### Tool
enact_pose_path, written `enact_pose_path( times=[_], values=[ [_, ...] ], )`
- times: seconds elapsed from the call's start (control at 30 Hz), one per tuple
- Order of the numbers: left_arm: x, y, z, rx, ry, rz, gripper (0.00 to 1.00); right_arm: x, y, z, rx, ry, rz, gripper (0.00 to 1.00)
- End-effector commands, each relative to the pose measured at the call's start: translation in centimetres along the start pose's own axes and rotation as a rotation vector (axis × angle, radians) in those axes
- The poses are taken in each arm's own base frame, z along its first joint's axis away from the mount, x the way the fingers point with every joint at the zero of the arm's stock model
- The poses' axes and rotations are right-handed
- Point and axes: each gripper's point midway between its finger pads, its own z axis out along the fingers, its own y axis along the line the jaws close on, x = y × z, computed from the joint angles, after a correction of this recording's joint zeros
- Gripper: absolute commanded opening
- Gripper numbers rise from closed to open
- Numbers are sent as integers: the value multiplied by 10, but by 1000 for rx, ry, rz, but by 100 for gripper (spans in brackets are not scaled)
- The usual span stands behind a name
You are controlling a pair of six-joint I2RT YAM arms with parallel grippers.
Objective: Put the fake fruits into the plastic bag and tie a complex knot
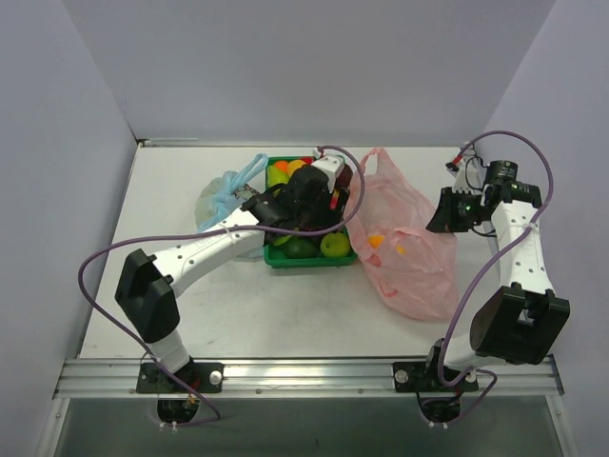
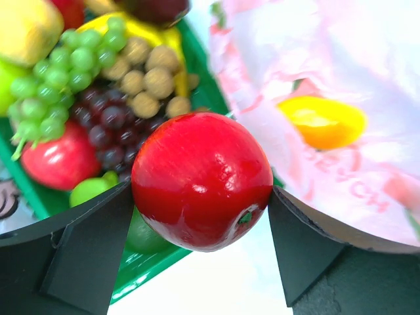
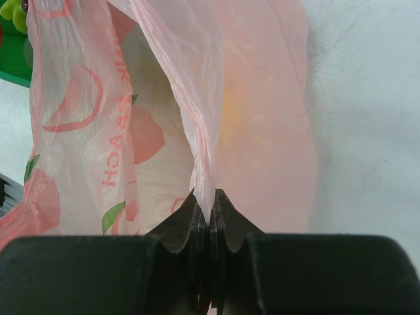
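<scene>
Left claw [image 2: 201,193]: grasping red apple [image 2: 197,164] over green tray [image 1: 314,262] edge, beside plastic bag [image 3: 262,131]. Right claw [image 3: 209,207]: clenched on the bag's pinched edge.

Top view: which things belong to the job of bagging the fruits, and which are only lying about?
Job: glossy red plastic apple in the left gripper; other plastic fruits in the green plastic tray; thin pale-pink plastic bag, pinched by the right gripper.
Lying about: crumpled light-blue plastic bag.
</scene>
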Motion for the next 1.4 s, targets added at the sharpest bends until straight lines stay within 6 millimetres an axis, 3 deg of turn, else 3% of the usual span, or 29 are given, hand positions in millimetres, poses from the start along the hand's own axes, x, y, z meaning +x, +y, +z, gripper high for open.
enact_pose_path(
  times=[0.0,0.07,0.2,0.3,0.33,0.47,0.63,0.77,0.87,0.97,1.07,1.1,1.17,1.23,1.3,1.33,1.37],
  values=[
    [-66,-36,-26,169,-182,-21,72,5,8,-3,-14,5,-16,0],
    [-92,-55,-36,254,-253,-26,72,6,8,-2,-18,9,-15,0],
    [-100,-99,-28,375,-260,-16,72,5,8,-1,-19,9,-14,0],
    [-97,-128,-16,439,-250,11,78,4,8,-1,-20,10,-12,0],
    [-96,-132,-11,447,-250,13,86,4,8,-1,-19,8,-10,0],
    [-93,-146,7,485,-219,28,97,3,9,-1,-28,6,0,0],
    [-97,-156,13,530,-182,48,97,1,11,0,-47,4,12,0],
    [-97,-149,7,577,-172,78,98,2,10,1,-46,10,15,0],
    [-105,-145,-12,604,-208,108,97,4,10,2,-47,13,14,0],
    [-115,-124,-28,567,-232,96,97,4,9,0,-38,10,10,0],
    [-121,-100,-52,666,-217,54,97,3,5,-3,-19,7,16,0],
    [-112,-77,-43,643,-177,-2,98,3,4,-3,-15,8,21,0],
    [-110,-53,-51,615,-156,-90,97,3,3,-2,-18,7,31,0],
    [-87,-24,-42,532,-117,-109,97,3,3,-3,-18,8,33,0],
    [-82,-10,-56,478,-153,-69,97,3,3,-2,-21,8,34,0],
    [-56,1,-46,430,-112,-74,97,3,3,-2,-22,6,32,0],
    [-53,3,-52,419,-122,-73,97,3,3,-2,-22,7,31,0]
  ],
)
